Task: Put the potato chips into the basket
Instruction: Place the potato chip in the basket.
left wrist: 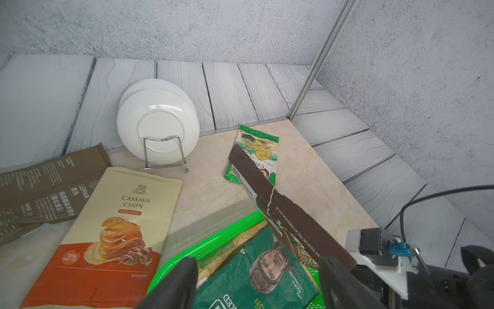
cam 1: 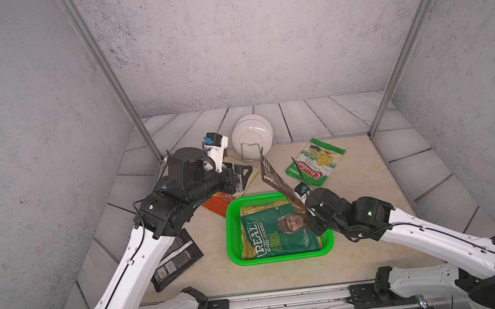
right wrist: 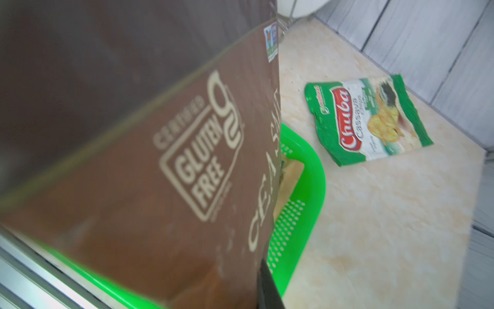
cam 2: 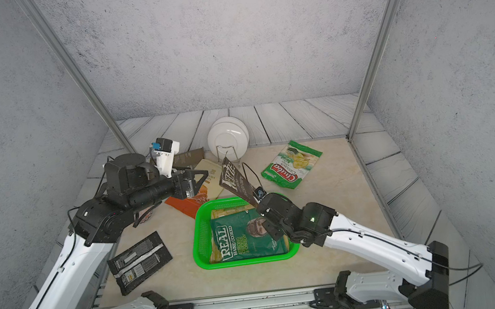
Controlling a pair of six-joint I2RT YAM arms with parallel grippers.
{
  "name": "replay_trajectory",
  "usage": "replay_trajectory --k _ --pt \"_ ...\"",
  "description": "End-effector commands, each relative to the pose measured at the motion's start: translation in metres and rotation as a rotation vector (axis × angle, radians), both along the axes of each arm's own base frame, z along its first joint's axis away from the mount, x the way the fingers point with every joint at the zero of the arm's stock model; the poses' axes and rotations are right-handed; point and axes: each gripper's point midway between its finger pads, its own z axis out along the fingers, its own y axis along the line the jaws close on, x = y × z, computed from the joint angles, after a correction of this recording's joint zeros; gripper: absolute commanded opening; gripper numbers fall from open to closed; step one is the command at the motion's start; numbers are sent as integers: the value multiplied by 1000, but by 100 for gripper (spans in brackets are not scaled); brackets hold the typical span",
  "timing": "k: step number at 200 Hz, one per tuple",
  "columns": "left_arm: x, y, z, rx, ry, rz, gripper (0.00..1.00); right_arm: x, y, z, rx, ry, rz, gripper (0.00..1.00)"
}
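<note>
Flat glossy brown bag (cam 1: 277,183) in R jaws; mesh basket (cam 1: 232,235).

The dark green bag (cam 1: 279,233) lies flat across most of the basket (cam 1: 282,257), so the only room is from above. The brown bag (cam 1: 275,180) slants over its far right corner, and my right arm (cam 1: 356,216) overhangs the right rim. The tabletop (cam 1: 268,277) in front is bare. Farther back, a lane is open between the plate rack (cam 1: 252,137) and the green cassava bag (cam 1: 316,162). The cream-and-orange bag (cam 1: 217,204) lies just beside the far left corner.
</note>
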Motion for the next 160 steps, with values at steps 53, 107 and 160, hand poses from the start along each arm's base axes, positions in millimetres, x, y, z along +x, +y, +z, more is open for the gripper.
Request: replay_trajectory --k 53,107,160 --pt "3 89 -71 186 87 190 91 3 -31 -28 -244 -37 15 0" --pt "-9 128 -140 239 260 228 98 14 -17 -35 -267 -103 66 0" --pt "-19 141 -175 227 418 183 98 19 -4 -33 -384 -129 100 0"
